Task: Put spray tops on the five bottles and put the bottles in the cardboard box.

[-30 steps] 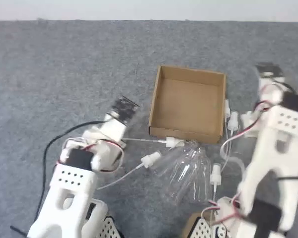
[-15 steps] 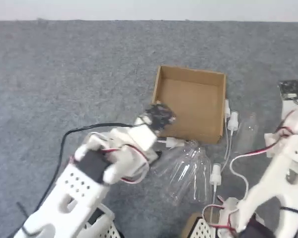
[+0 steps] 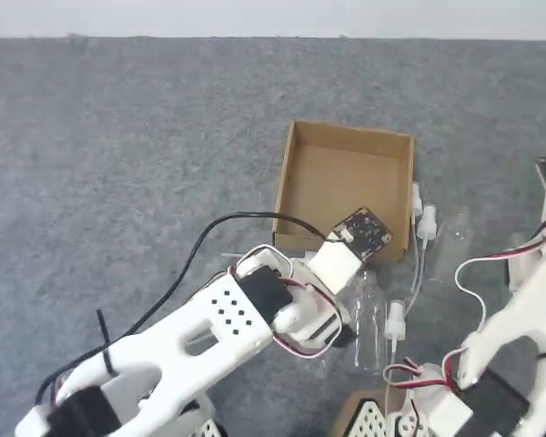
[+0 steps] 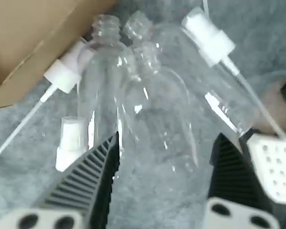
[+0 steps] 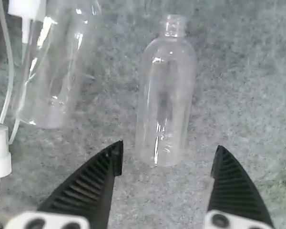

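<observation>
The left end effector [image 4: 167,143] gapes wide over clustered bottles [image 4: 152,109]; the right end effector [image 5: 168,149] likewise over a lone bottle [image 5: 166,95]. Probably light, slick, squashable: grip mid-body.

High cam: fixed, far, looks down on table [image 3: 118,137]. Left wrist cam: close over bottle cluster [image 4: 148,119] by cardboard box [image 4: 28,43], both shared w/ high. Right wrist: close over lone bottle [image 5: 164,95].

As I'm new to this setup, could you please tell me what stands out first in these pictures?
The left arm stretches across the grey carpet, its open left end effector over a heap of clear bottles beside the cardboard box. The open right end effector faces a lone capless bottle lying on the carpet.
</observation>
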{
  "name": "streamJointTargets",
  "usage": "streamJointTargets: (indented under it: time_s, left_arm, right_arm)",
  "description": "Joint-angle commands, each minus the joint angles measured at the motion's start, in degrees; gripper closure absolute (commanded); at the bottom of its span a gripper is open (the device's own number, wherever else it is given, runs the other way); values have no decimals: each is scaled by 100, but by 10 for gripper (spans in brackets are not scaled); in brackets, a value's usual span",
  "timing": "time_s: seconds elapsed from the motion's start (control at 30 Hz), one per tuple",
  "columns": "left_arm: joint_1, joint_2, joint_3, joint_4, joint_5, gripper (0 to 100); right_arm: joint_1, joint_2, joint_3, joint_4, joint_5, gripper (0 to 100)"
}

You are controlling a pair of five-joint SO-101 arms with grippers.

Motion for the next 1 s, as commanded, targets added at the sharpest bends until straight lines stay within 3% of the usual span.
streamJointTargets:
  time_s: [0.0,0.5,0.7,0.97]
  left_arm:
    - [35,-9,48,-404,404,710]
    - [53,-9,1182,-1626,378,659]
    - [9,0,1569,-1749,378,659]
    - [-862,0,1763,-1741,114,663]
  right_arm:
    - [57,-57,-387,-145,79,756]
    - [259,4,-378,-347,88,756]
    - [259,4,-378,-347,88,756]
    - [259,4,-378,-347,88,756]
